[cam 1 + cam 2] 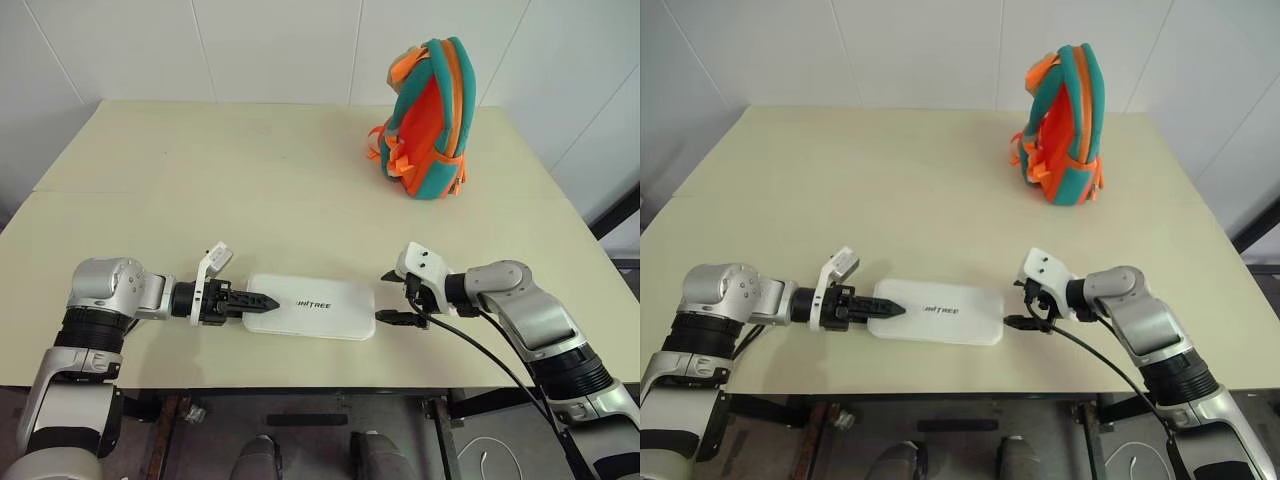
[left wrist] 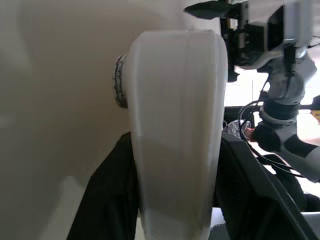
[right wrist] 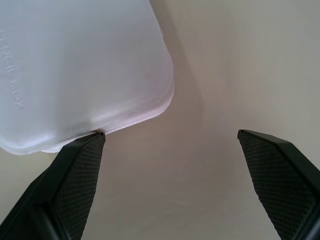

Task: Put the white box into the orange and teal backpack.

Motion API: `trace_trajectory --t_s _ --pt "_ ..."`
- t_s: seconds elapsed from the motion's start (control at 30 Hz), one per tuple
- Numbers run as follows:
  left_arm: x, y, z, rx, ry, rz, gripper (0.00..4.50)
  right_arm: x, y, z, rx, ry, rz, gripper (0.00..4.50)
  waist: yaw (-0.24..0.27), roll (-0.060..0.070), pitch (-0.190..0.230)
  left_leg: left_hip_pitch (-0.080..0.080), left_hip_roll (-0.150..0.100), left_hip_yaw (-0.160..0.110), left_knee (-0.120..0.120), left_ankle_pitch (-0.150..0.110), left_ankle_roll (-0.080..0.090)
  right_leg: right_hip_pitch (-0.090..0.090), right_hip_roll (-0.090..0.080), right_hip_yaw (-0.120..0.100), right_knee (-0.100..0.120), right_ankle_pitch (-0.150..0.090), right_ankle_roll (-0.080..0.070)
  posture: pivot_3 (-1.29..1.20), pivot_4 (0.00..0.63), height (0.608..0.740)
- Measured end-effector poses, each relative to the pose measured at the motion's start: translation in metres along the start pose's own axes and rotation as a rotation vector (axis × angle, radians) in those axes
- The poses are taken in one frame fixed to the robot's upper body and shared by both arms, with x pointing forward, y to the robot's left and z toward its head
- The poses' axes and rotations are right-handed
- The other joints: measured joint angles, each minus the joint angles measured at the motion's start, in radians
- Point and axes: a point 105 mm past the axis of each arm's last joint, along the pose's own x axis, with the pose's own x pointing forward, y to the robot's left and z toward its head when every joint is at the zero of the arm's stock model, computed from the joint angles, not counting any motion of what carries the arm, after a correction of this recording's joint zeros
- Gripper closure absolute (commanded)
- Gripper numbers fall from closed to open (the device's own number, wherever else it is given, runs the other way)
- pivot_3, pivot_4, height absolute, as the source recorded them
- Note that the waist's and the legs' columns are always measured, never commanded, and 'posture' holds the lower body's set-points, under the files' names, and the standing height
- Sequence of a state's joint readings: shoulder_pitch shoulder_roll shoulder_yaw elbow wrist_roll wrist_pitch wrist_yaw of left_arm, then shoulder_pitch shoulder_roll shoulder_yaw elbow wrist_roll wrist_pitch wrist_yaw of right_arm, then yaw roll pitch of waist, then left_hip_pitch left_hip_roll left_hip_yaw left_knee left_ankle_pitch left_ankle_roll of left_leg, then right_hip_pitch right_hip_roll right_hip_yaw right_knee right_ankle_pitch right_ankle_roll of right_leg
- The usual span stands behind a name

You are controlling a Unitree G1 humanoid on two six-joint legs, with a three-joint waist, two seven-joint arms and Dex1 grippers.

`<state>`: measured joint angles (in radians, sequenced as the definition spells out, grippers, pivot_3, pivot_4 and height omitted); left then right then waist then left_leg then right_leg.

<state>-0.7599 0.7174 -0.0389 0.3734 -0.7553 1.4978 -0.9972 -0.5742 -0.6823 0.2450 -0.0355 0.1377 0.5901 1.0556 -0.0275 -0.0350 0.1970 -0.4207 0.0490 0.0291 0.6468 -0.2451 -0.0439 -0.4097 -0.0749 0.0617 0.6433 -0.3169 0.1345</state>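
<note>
The white box [image 1: 312,306] lies flat near the table's front edge, dark lettering on top. My left gripper [image 1: 262,300] is at its left end, and in the left wrist view both black fingers [image 2: 112,195] are at the box's [image 2: 175,125] sides, closing on it. My right gripper [image 1: 383,296] stands open at the box's right end. In the right wrist view one fingertip [image 3: 92,147] touches the box's rounded corner [image 3: 90,65] and the other fingertip stands well apart. The orange and teal backpack [image 1: 432,115] stands upright at the table's back right, far from both grippers.
The pale table [image 1: 200,180] stretches wide between the box and the backpack. A black cable [image 1: 480,355] trails from my right wrist over the front edge. White walls close in behind the table.
</note>
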Motion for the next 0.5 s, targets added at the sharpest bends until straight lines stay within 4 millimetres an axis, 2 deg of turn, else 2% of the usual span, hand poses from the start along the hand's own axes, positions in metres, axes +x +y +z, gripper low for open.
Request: trace_trajectory --t_s 0.07,0.3,0.5 --pt "-0.001 -0.003 0.002 0.018 -0.002 -0.01 3.11 0.0 0.0 0.0 -0.001 0.0 -0.001 0.0 0.0 0.0 0.0 0.0 0.0 0.0 0.0 0.0 0.0 0.0 0.0 0.0 0.0 0.0 0.0 0.0 0.15 0.74" --pt "-0.002 -0.007 0.0 0.105 0.042 -0.001 3.13 -0.001 -0.003 0.0 0.001 -0.003 -0.009 0.0 0.0 0.0 0.0 0.0 0.0 0.0 0.0 0.0 0.0 0.0 0.0 0.0 0.0 0.0 0.0 0.0 0.15 0.74" --pt "-0.003 -0.008 -0.01 0.161 0.109 0.017 3.13 -0.009 -0.024 0.002 0.001 -0.022 -0.101 0.0 -0.001 0.0 0.0 0.001 0.0 0.0 0.0 0.0 0.0 0.001 0.0 0.0 0.0 0.0 0.0 0.0 0.15 0.74"
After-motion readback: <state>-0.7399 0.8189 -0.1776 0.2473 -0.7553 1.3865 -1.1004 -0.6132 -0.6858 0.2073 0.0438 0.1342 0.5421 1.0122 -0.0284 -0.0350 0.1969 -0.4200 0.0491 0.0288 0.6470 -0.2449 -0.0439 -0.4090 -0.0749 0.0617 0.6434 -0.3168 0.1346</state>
